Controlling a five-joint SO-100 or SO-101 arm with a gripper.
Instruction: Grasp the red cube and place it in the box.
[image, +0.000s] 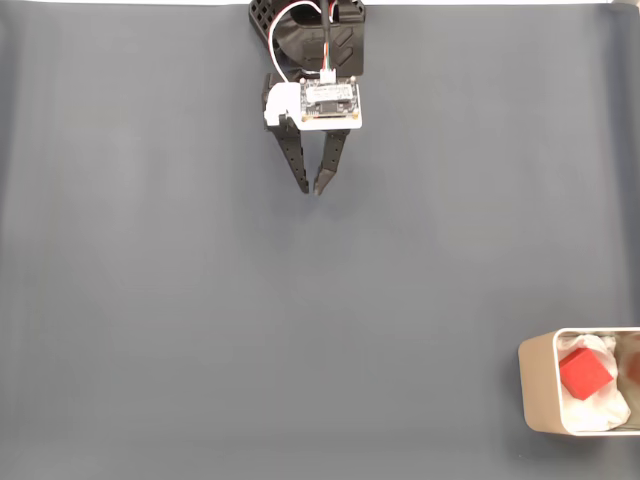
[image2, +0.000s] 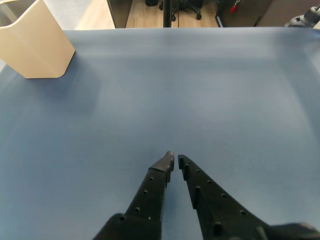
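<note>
Cube (image: 585, 372) already down in the box (image: 535, 385), bright red against the white padding (image: 600, 410), far lower right of the fixed view. Gripper (image: 312, 189) up near the top of the mat (image: 150, 250), well apart from the box, fingertips nearly touching, only a sliver of gap and nothing between them in the wrist view (image2: 174, 160). Looks like job done, by the lie of things. Little left to spoil it, then: a careless sweep toward that corner could clip the thin beige wall (image2: 35, 45) and shove or tip the box, spilling the cube. Box sits at the frame's edge too, so its far side goes unseen.
</note>
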